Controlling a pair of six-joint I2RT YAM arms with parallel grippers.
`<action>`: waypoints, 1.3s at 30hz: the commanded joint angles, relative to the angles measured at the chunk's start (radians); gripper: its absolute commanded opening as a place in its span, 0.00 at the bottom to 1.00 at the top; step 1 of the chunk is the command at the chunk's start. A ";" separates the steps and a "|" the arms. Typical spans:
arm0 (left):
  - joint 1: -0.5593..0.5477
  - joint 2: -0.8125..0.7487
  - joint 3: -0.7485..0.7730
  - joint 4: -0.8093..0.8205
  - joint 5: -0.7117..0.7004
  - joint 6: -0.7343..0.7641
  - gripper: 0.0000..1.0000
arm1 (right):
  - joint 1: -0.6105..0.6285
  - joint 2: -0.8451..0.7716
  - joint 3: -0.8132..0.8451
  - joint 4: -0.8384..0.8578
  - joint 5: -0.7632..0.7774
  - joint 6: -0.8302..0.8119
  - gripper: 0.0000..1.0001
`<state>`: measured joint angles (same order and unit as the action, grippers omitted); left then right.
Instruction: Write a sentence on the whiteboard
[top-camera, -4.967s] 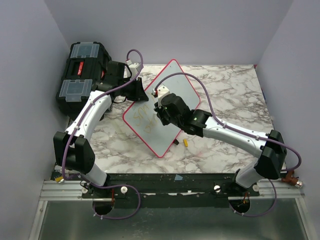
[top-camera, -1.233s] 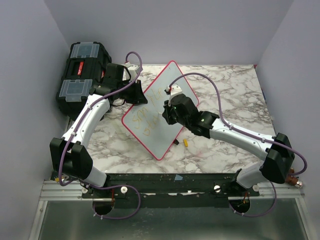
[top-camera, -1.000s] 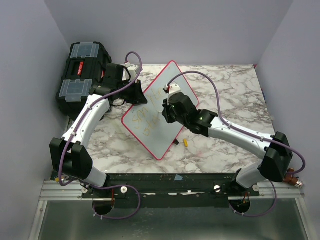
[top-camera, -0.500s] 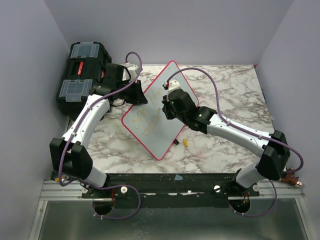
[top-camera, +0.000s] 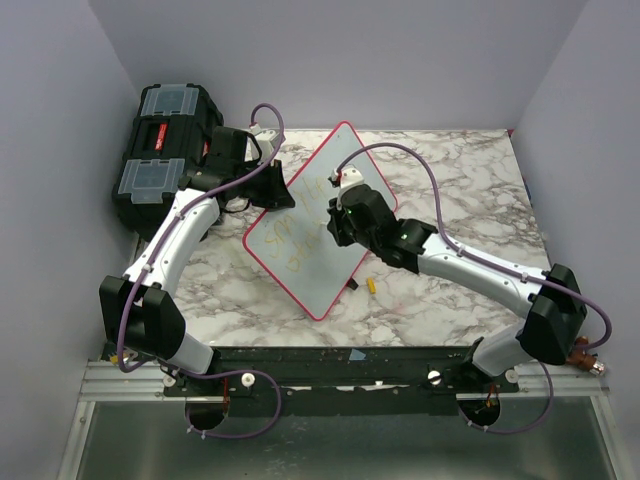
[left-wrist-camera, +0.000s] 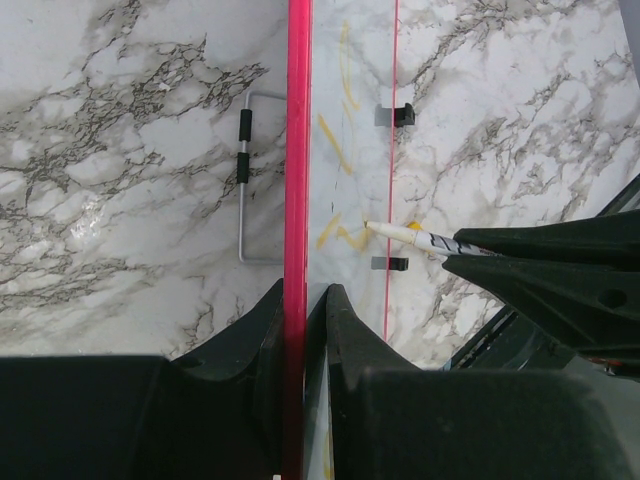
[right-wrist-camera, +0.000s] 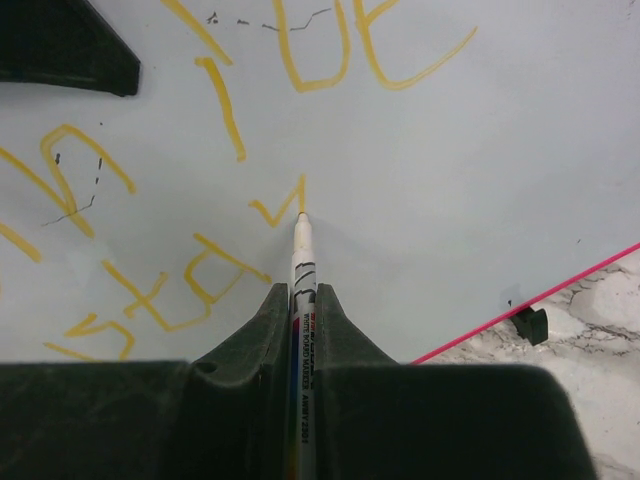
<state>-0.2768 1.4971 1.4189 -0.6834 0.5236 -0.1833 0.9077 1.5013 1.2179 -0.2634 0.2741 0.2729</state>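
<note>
Here the whiteboard (top-camera: 318, 262) sits near the middle of the marble table (top-camera: 460, 170), turned like a diamond in the top view and tilted up rather than lying flat. In the left wrist view it shows almost edge-on. The left gripper (left-wrist-camera: 300, 296) has its two dark fingers narrowed tightly onto the pink-red frame, one on each face of the board, at the edge nearest the black toolbox (top-camera: 165, 140). Two small black clips (left-wrist-camera: 402, 114) sit along the opposite frame edge.

The right gripper (right-wrist-camera: 301, 296) is pinched close around a white marker (right-wrist-camera: 302, 258), which sticks straight out between the fingers. Its tip touches the board at the lower end of a short downstroke that follows the peak of a yellow tick shape. Fine print runs along the barrel, but it is too small and blurred to read with any confidence.

The sentence (right-wrist-camera: 225, 112) shows as yellow-orange strokes in two lines. From the right wrist the letters appear tilted but roughly upright. Single shapes like an I, a D and an E can be made out, yet no whole word reads clearly.

A small yellow cap (top-camera: 371, 285) lies on the marble just beside the board's lower right edge.
</note>
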 joint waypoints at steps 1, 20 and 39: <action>-0.009 0.001 0.013 -0.021 -0.088 0.100 0.00 | 0.002 0.002 -0.048 -0.014 -0.076 0.036 0.01; -0.009 -0.005 0.015 -0.027 -0.091 0.102 0.00 | 0.002 -0.019 -0.145 -0.040 -0.140 0.094 0.01; -0.009 -0.026 0.005 -0.028 -0.100 0.108 0.00 | 0.002 -0.142 0.028 -0.112 -0.093 0.101 0.01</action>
<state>-0.2794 1.4960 1.4246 -0.6865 0.5236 -0.1802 0.9039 1.4254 1.1866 -0.3386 0.1246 0.3698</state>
